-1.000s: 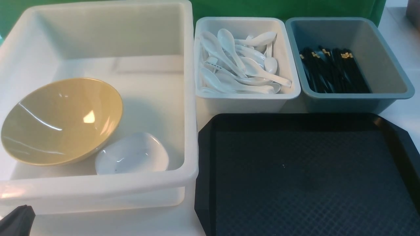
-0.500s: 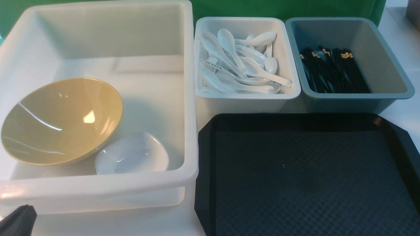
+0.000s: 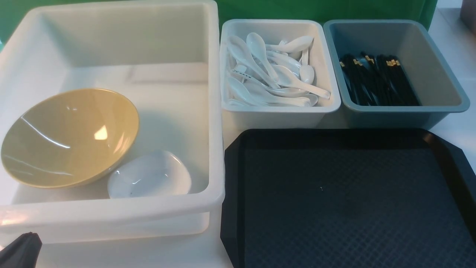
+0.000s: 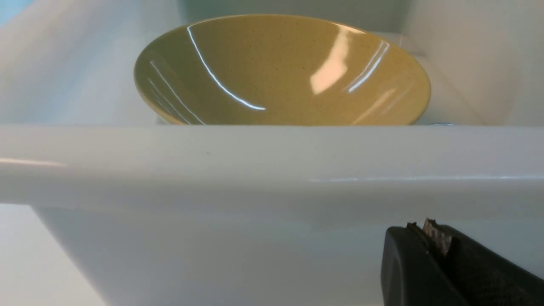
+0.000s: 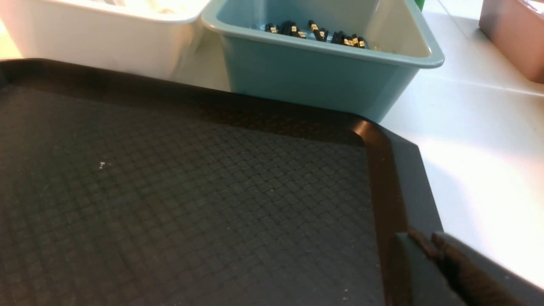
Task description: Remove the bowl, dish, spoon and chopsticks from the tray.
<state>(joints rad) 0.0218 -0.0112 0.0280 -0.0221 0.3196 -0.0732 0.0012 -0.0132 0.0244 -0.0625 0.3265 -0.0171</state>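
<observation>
My left black gripper [image 3: 18,251] sits low at my near left, its jaws pressed together, holding nothing. My right black gripper [image 5: 429,244] has its fingers nearly touching, empty.

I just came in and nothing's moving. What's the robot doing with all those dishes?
It looks finished clearing up. The black tray is bare. The yellow bowl and small white dish sit in the big white bin, with spoons and chopsticks in their own bins. The left claw waits shut, holding nothing.
</observation>
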